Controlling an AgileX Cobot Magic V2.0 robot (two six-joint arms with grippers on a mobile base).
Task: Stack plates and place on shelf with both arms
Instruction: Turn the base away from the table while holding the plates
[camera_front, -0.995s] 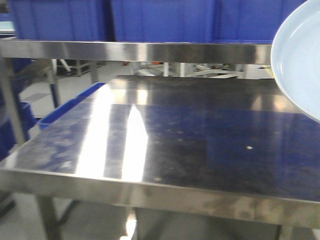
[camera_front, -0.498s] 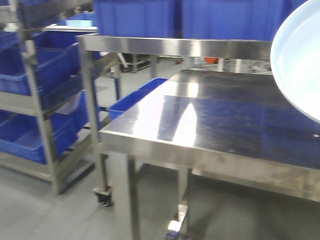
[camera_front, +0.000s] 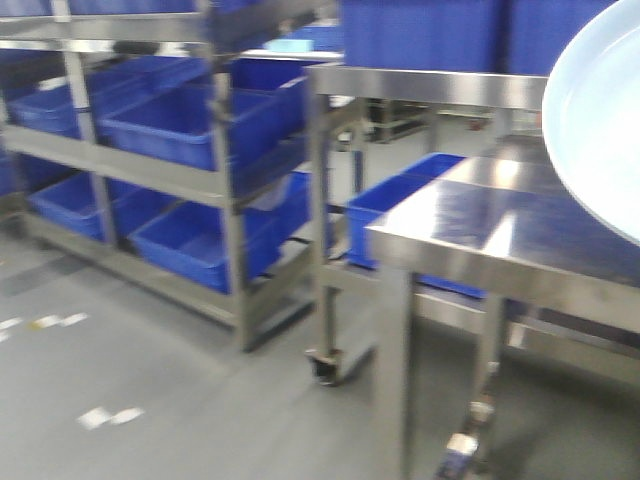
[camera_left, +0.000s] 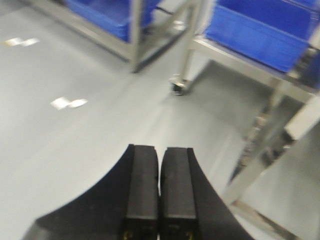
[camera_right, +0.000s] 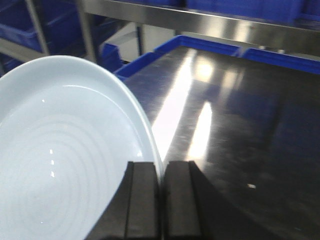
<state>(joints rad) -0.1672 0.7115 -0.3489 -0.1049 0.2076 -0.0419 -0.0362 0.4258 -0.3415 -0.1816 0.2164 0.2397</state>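
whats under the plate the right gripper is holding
Beside the plate, pinched at its rim by the right gripper, the dark steel tabletop shows, with a blue crate past its far edge. What lies straight below the plate is covered by the plate itself.

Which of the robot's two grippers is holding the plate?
The right gripper: its fingers pinch the rim of the pale plate. The left gripper is shut on nothing, with grey floor beyond it.

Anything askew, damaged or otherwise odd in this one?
Only the plate: pinched by its rim in the right claw, it faces the front camera, not level. The left claw is shut on nothing. No damage shows.
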